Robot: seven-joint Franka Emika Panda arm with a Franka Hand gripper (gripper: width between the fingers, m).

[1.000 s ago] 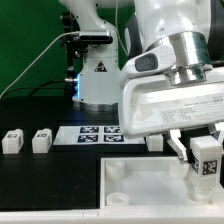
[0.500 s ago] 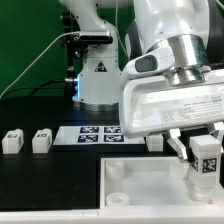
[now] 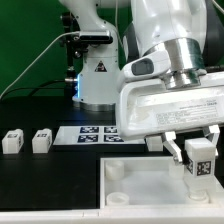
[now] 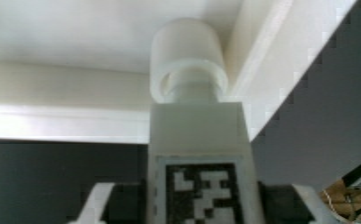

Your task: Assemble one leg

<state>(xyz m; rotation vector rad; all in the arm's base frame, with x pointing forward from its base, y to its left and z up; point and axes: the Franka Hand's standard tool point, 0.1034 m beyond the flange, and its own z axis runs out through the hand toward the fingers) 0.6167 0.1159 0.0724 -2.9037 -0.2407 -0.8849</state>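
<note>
My gripper is shut on a leg, a small white block with a black-and-white tag, and holds it upright over the near right corner of the large white square board. In the wrist view the leg stands between my fingers, its round end at the board's corner. Two more legs lie on the black table at the exterior view's left. Another leg shows partly behind my hand.
The marker board lies on the table behind the square board. My own arm's base with a warning label stands at the back, with cables running to the exterior view's left.
My gripper with the leg has shifted slightly toward the exterior view's left and a little down. Nothing else has moved.
</note>
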